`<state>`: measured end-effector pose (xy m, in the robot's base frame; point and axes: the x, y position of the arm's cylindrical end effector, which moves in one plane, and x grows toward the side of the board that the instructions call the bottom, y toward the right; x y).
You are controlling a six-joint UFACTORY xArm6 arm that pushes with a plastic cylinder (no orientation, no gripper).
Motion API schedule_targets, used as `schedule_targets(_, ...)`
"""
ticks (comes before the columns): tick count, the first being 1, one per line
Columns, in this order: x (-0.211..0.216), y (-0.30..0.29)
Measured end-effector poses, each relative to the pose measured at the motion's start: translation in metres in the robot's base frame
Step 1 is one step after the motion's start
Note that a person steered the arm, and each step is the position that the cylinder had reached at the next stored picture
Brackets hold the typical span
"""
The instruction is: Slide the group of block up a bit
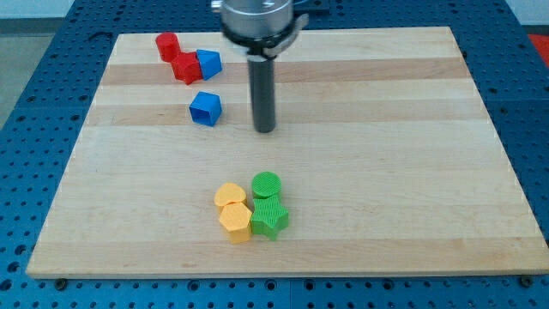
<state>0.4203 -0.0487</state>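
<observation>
The worktop [360,172] is the biggest thing here, a pale wooden board with lengthwise grain bands, lying on a blue perforated base [26,103] that shows along every edge.

Next in size is my own rod, hanging from the grey mount at the view's top centre. My tip [265,130] sits on the wood in the upper middle of the board, touching no block. I carry no jaws at all, only this rod, so there is nothing to be released or clenched.

The group I am set to move lies below my tip, toward the view's bottom, well apart from it. It is a tight cluster of four. The green round block [267,184] is at its top right, with the green star-shaped block [269,215] directly beneath and touching it. The yellow heart-like block [229,195] sits at the top left, and the yellow hexagonal block [235,222] is below it, pressed against the green star.

Up at the view's top left are the others. The blue cube [205,108] stands alone, to the left of my tip and near it. Above it, the second blue block [208,63] touches the red star-like block [185,68], and the red block [167,45] beyond sits just beside that one.
</observation>
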Motion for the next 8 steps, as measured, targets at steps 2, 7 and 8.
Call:
schedule_targets(2, -0.016, -0.089)
schedule_targets(7, -0.128, -0.095)
schedule_targets(8, -0.128, -0.095)
